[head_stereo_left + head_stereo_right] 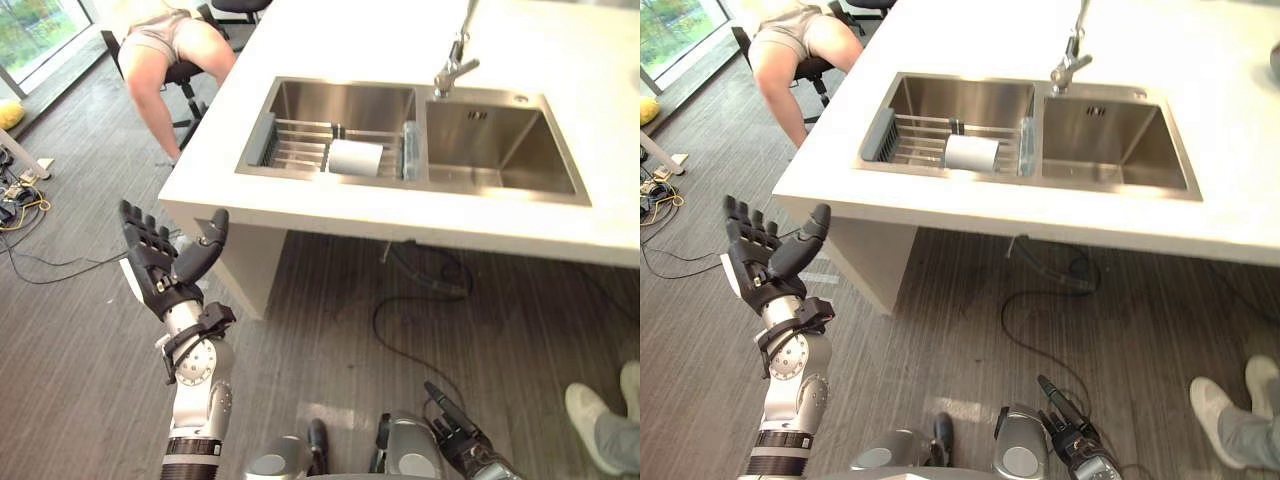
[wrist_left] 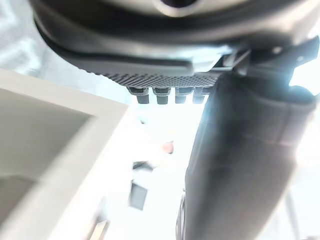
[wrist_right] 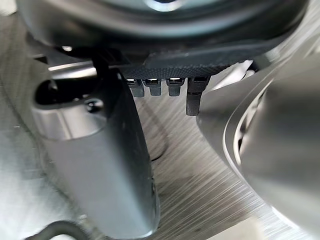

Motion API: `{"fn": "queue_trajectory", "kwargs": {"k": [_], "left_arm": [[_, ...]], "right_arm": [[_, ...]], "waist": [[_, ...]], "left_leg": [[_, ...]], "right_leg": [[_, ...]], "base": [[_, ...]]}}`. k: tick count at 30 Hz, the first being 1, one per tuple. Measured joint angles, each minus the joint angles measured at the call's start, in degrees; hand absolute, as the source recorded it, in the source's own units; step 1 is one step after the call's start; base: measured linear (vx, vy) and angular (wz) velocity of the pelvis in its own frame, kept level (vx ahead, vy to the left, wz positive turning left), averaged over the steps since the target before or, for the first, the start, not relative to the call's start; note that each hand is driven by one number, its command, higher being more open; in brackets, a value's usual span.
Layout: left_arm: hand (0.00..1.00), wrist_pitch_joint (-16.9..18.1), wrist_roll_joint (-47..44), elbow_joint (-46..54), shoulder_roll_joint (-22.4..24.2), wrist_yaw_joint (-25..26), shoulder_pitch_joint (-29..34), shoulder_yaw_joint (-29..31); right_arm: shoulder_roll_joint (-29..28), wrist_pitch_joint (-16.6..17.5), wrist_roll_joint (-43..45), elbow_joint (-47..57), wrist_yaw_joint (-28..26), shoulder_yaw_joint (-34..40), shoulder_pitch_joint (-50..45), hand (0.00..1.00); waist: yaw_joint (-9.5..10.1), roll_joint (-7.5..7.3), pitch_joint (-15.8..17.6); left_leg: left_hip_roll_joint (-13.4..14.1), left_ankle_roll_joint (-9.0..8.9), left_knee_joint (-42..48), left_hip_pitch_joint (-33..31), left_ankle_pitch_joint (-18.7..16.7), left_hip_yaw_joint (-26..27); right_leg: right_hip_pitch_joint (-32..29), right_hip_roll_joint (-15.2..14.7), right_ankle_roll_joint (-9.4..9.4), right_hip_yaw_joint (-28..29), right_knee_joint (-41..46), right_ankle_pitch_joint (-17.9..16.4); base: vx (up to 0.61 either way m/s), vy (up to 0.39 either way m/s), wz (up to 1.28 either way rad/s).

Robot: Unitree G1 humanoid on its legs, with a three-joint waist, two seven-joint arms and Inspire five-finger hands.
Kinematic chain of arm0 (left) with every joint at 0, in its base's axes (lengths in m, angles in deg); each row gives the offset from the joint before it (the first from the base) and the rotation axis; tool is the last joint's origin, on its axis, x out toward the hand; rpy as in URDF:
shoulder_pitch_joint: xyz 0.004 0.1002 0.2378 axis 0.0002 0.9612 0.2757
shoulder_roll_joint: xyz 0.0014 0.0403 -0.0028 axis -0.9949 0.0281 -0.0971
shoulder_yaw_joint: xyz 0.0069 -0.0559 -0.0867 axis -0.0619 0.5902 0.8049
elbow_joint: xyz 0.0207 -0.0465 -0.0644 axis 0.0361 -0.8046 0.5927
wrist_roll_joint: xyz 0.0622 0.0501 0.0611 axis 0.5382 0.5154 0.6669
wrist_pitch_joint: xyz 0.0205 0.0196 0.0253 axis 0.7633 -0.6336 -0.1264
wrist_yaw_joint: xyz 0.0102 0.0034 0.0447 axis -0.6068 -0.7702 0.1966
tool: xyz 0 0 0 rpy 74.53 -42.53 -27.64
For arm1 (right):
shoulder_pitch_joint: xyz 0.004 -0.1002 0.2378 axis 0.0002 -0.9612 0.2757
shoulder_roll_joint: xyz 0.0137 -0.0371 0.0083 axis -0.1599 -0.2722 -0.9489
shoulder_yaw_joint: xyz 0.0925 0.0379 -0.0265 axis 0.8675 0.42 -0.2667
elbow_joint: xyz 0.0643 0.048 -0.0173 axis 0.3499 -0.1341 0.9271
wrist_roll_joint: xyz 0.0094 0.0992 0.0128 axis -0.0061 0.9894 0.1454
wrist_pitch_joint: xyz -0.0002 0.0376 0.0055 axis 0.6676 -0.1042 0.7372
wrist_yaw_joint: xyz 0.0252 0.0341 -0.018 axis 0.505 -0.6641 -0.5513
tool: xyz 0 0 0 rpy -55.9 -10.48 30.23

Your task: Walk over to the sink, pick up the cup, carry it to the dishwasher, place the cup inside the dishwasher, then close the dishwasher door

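sink [image 1: 500, 150]: brushed steel | countertop [image 1: 350, 40]: smooth matt white | floor [image 1: 80, 330]: grey wood-grain planks | faucet [image 1: 455, 68]: glossy metal

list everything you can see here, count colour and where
counter: one, white, ahead of the robot
sink: one, steel, two basins, set in the counter
faucet: one, silver, behind the divide between the basins
rack: one, metal, in the left basin
cup: one, white, lying on the rack
people: two, one seated, far left beyond the counter, one standing at right
shoes: two, white, on the floor at right
left hand: dark, open, raised near the counter's corner
right hand: dark, open, held low
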Motion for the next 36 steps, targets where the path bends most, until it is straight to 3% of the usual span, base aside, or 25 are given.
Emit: {"fn": "queue_trajectory", "kwargs": {"k": [1,2,3,4,5,6,9,13,17,20,23,25,26,31,32,33,34,35,36], "left_arm": [[1.00,0.18,0.42,0.15,0.01,0.35,-0.05,-0.05],[1.00,0.18,0.34,1.18,0.09,0.58,0.09,-0.10],[1.00,0.35,0.30,2.59,0.10,0.59,0.55,-0.04],[1.00,0.48,0.13,3.21,0.73,0.64,0.82,0.23],[1.00,0.53,-0.33,5.44,2.38,0.62,1.99,0.42],[1.00,0.50,-0.32,7.53,3.06,0.43,2.33,-0.75],[1.00,-0.14,0.52,9.17,3.01,-2.25,0.47,-6.22],[1.00,-0.65,1.20,8.73,3.09,-2.91,0.30,-7.67],[1.00,-0.64,2.53,8.75,2.80,-3.55,0.56,-8.07],[1.00,-0.60,2.50,11.18,0.77,-5.89,0.68,-8.35],[1.00,-0.09,2.14,16.07,-0.61,-8.90,0.67,-8.78],[1.00,-0.02,0.50,17.31,-0.43,-11.48,0.59,-8.85],[1.00,-0.23,-0.54,17.36,-0.66,-12.91,0.52,-8.50],[1.00,-2.39,-3.80,17.37,-2.05,-16.19,0.24,-8.55],[1.00,-2.75,-4.40,17.40,-3.22,-16.78,0.19,-8.71],[1.00,-2.85,-4.62,17.57,-3.59,-17.28,-0.11,-8.87],[1.00,-2.89,-4.79,17.90,-4.36,-18.05,-0.23,-9.27],[1.00,-3.09,-4.82,17.80,-5.14,-18.94,-0.30,-9.54],[1.00,-3.40,-4.96,17.77,-5.51,-19.12,-0.50,-10.14]], "right_arm": [[-0.29,-0.01,-0.02,-0.02,-0.30,-0.02,-0.80,1.00],[-0.87,-0.34,-0.57,-0.47,-0.94,-0.37,-2.53,1.00],[-2.13,-0.88,-0.98,-1.45,-1.54,-0.43,-4.56,1.00],[-2.54,-1.07,-0.83,-2.23,-1.83,-0.24,-5.04,1.00],[-2.48,-0.89,-0.40,-2.25,-2.44,1.48,-5.16,1.00],[-1.80,-1.09,-1.09,-2.13,-3.11,1.71,-5.21,1.00],[-1.09,-2.74,-3.47,-2.23,-4.18,2.54,-5.00,1.00],[-1.81,-4.24,-5.53,-2.97,-6.08,3.18,-4.57,1.00],[-1.75,-4.91,-4.17,-3.67,-6.01,3.43,-5.66,1.00],[-0.43,-6.15,-4.44,-3.66,-6.30,2.66,-7.25,1.00],[1.10,-6.52,-5.56,-3.89,-6.62,1.93,-7.63,1.00],[2.42,-6.62,-5.55,-3.75,-6.95,2.10,-8.21,1.00],[2.42,-6.63,-5.40,-3.71,-6.88,2.38,-8.00,1.00],[2.19,-5.92,-5.11,-3.94,-6.42,3.45,-7.90,1.00],[1.37,-5.71,-4.26,-4.88,-6.07,3.24,-7.85,1.00],[1.40,-5.70,-3.89,-5.05,-5.99,2.99,-7.86,1.00],[2.53,-5.62,-2.71,-5.26,-5.60,2.95,-8.29,1.00],[2.76,-5.70,-2.52,-5.78,-4.99,2.97,-8.48,1.00],[2.54,-5.73,-2.44,-5.82,-4.73,2.99,-8.61,1.00]], "waist": [[-0.09,0.08,-0.03],[-0.13,-0.60,-0.44],[0.13,-2.27,-1.36],[0.36,-1.99,-1.61],[0.28,-0.05,-1.97],[-0.02,0.74,-2.32],[0.16,0.81,-2.93],[-0.29,1.78,-3.64],[-0.57,1.76,-3.18],[-0.32,1.37,-2.28],[0.38,1.31,-1.75],[0.39,3.64,-2.48],[0.28,3.84,-2.44],[0.10,3.66,-3.57],[-0.42,2.46,-4.39],[-0.41,2.73,-4.71],[-0.63,4.84,-5.99],[-1.51,4.58,-6.65],[-1.77,4.54,-7.36]], "left_leg": [[0.60,-0.66,1.11,0.03,-1.04,-1.18],[1.16,-2.31,4.08,-0.20,-3.74,-3.30],[0.62,-4.08,7.00,-0.31,-6.78,-5.10],[0.96,-4.84,8.40,-0.31,-8.21,-5.55],[3.19,-6.21,9.76,-0.36,-9.77,-5.91],[4.55,-6.57,9.22,-0.08,-9.71,-5.04],[5.61,-8.00,4.38,2.47,-7.88,-5.23],[6.99,-8.00,5.26,2.15,-7.87,-4.66],[9.27,-7.90,21.66,-4.73,-8.29,-0.14],[9.00,-7.48,16.42,-8.98,-9.79,3.59],[9.32,-7.83,4.39,-12.87,-4.36,7.67],[10.74,-7.28,1.90,-11.65,-3.44,8.06],[10.52,-7.42,3.11,-11.17,-1.15,8.29],[6.33,-7.84,2.82,-10.38,-0.92,9.65],[4.78,-8.42,0.60,-9.78,-0.27,10.05],[4.38,-6.82,0.92,-9.78,0.89,8.90],[4.81,-7.00,-2.70,-7.79,6.64,7.44],[4.07,-5.06,-6.27,-5.58,10.40,7.48],[3.54,-4.98,-8.38,-4.76,11.39,7.42]], "right_leg": [[-0.09,0.21,-0.05,0.26,-2.55,1.04],[-0.06,0.02,-0.69,1.24,-4.67,5.54],[0.45,-1.33,-0.36,1.56,-4.32,12.66],[0.82,-1.33,-0.05,1.35,-2.76,10.34],[0.67,0.02,-0.46,-0.23,-0.88,8.96],[0.56,0.59,-1.61,-1.97,-0.10,8.20],[4.69,2.48,-3.04,-3.60,-5.96,3.89],[5.42,4.36,-3.38,-3.66,-8.39,2.62],[10.50,4.45,-4.09,-5.53,-11.86,1.96],[15.56,3.66,-4.30,-6.38,-15.07,2.06],[17.45,1.13,-3.19,-6.93,-15.49,1.75],[18.89,1.90,-0.19,-5.29,-13.94,0.75],[19.06,1.29,1.27,-3.58,-12.79,0.18],[17.15,-2.25,3.96,1.46,-12.53,-0.84],[16.83,-3.44,4.04,2.68,-14.82,-0.54],[16.78,-3.56,4.07,2.77,-15.43,-0.35],[17.23,-2.07,4.71,2.68,-16.23,0.33],[18.29,-2.20,5.62,2.77,-17.25,0.63],[18.75,-2.37,5.90,2.49,-18.38,0.98]], "base": [[0.38,-0.334,0.81],[0.49,-0.468,0.86],[0.42,-0.407,0.76],[0.39,-0.427,0.39],[0.31,-0.346,0.13],[0.36,-0.395,0.10],[0.20,-0.232,0.11],[0.05,-0.123,-0.09],[-0.01,-0.080,0.28],[0.01,-0.027,0.46],[0.05,0.078,0.01],[0.17,0.165,-0.40],[0.23,0.252,-0.58],[0.18,0.231,-0.38],[0.13,0.118,-0.14],[0.19,0.118,-0.19],[0.21,0.124,-0.22],[0.22,0.094,-0.17],[0.24,0.076,0.03]]}}
